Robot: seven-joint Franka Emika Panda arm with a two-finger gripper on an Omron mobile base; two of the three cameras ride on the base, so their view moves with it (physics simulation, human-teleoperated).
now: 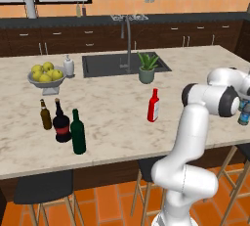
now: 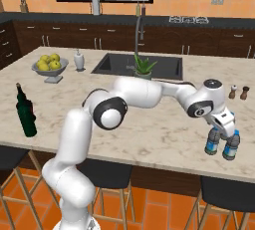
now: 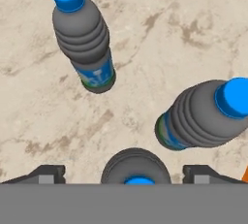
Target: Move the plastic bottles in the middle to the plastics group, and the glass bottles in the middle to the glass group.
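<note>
Marble island [image 1: 112,122] with sink [image 1: 105,63], orange walls, fingers [image 3: 124,174] spread around blue-capped water bottle [image 3: 136,172]

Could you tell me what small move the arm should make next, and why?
Probably lift the gripper straight up. Its fingers stand apart from the small water bottle between them, which appears to be set down on the counter beside the plastics group, so it looks released. The red bottle waits mid-counter.

Lowest water bottle [image 3: 136,167] half cut off
</note>
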